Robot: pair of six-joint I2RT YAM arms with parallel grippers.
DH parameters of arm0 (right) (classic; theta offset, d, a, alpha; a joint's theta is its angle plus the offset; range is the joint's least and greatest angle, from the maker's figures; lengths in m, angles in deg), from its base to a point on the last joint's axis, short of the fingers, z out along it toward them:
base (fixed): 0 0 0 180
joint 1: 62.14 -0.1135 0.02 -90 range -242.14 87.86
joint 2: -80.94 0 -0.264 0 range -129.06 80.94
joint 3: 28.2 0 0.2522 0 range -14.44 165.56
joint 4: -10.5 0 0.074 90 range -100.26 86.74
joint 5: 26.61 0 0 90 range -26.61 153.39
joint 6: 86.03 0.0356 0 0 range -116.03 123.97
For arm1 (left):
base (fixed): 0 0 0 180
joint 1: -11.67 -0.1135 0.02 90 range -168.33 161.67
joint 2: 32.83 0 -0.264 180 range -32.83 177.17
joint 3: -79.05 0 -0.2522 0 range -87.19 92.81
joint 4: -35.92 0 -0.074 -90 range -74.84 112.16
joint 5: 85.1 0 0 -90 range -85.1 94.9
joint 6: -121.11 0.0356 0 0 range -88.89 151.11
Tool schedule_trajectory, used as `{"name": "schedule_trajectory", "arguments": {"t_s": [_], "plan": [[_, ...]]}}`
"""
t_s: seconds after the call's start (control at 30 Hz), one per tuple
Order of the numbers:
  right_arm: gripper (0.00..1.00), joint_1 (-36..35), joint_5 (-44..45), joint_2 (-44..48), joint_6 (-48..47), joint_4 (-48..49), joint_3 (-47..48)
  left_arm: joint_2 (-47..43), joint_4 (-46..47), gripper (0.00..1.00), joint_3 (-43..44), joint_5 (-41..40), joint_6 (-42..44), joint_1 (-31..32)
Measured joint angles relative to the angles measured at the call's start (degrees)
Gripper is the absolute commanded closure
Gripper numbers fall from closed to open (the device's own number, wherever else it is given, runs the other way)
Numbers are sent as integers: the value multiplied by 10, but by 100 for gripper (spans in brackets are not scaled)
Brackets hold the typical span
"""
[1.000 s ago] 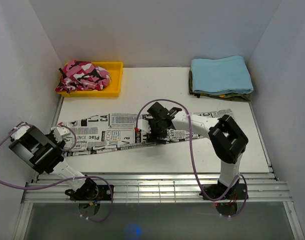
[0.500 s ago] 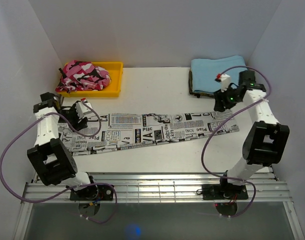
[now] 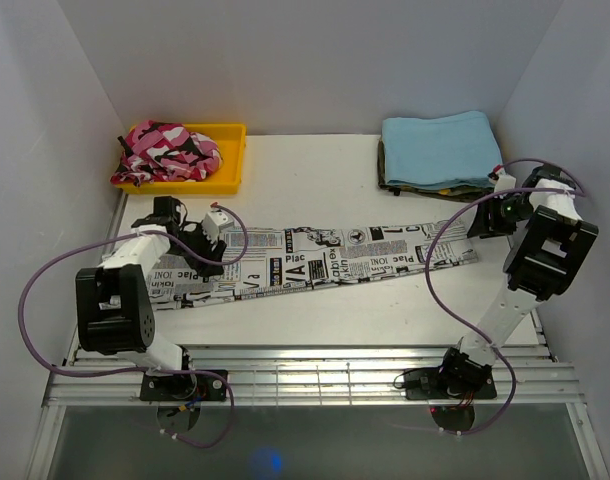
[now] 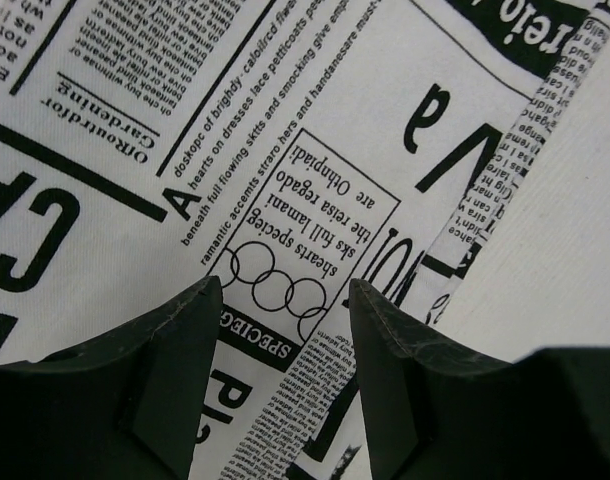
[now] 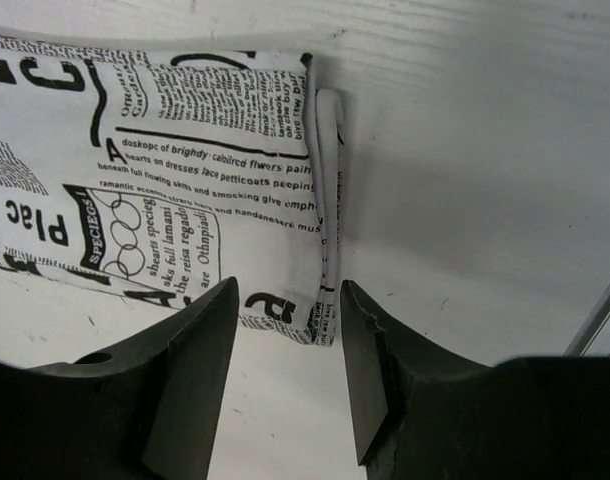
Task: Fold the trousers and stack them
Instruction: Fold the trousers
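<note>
The left pincer [image 3: 207,243] hangs with its jaws moderately apart and nothing between them. It is low over the long white fabric trousers printed with black newspaper text [image 3: 325,258]. In the left wrist view the left pincer [image 4: 285,290] has flat printed cloth directly beneath it, and the garment's long edge and the bare white desk [image 4: 575,250] lie off to one side. The right pincer [image 3: 482,222] is likewise parted and empty. In the right wrist view the right pincer [image 5: 285,290] is poised just above the trousers' end [image 5: 185,180], with the corner of the hem beneath the gap.

The trousers lie stretched flat as a long strip on the desk [image 3: 315,310], running from one pincer to the other.

Judging from this, the risks lie in the grasps:
- **Right pincer:** a second narrow edge [image 5: 330,150] peeks out just beyond the hem. Closing here could catch only one layer, and the other would trail when lifted.
- **Left pincer:** it sits over the middle of the cloth rather than a border. It could pinch up a ridge or slip off, and the fold would come out skewed.
- **Timing:** an uneven lift between the two ends would twist the strip.
</note>
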Motion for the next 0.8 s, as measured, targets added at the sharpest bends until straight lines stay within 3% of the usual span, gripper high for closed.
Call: {"name": "schedule_trajectory", "arguments": {"t_s": [0.63,0.67,0.8], "plan": [[56,10,19,-44,14,-20,-10,18,50,35,-36,-33,-47,-2],[59,10,19,-47,14,-22,-12,18,51,35,-36,-33,-47,-2],[92,10,21,-51,11,-25,-20,19,54,36,-36,-35,-47,-2]]}}
